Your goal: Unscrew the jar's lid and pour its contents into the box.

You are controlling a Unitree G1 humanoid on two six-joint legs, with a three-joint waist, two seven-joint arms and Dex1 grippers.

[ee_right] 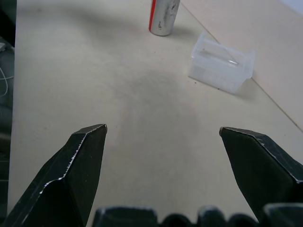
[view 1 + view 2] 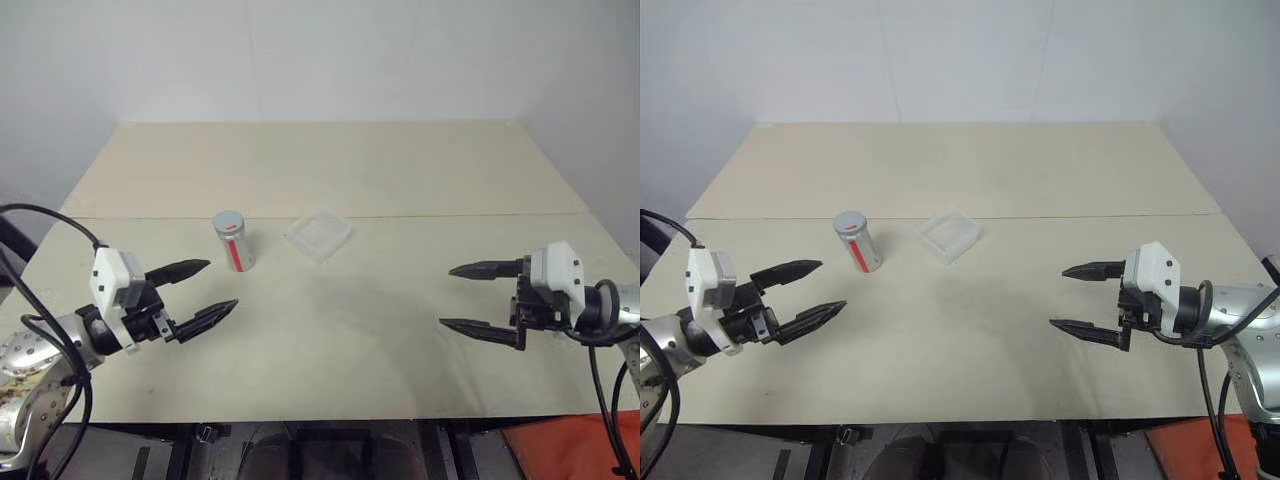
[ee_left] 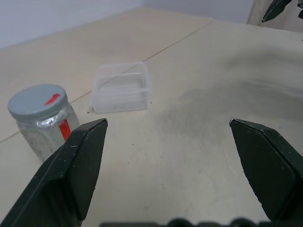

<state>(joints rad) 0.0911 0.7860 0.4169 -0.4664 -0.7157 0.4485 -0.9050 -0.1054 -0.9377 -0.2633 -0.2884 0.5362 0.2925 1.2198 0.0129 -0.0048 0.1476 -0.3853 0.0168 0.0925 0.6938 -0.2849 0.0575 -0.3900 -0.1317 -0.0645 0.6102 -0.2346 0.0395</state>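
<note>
The silvery jar (image 2: 234,246) with a red stripe stands upright on the table, its grey lid (image 2: 229,221) screwed on top. Just right of it lies the shallow clear plastic box (image 2: 319,235). My left gripper (image 2: 211,288) hovers open over the table's near left part, a short way in front of the jar, nothing between its fingers. Over the near right side my right gripper (image 2: 455,296) is open too, pointing left, well away from the box. The left wrist view shows the jar (image 3: 43,120) and the box (image 3: 120,87) ahead of the fingers.
The beige table (image 2: 340,170) has a seam running across its middle, just behind the jar and box. A white wall rises behind the far edge. Something orange (image 2: 560,448) lies on the floor below the near right corner.
</note>
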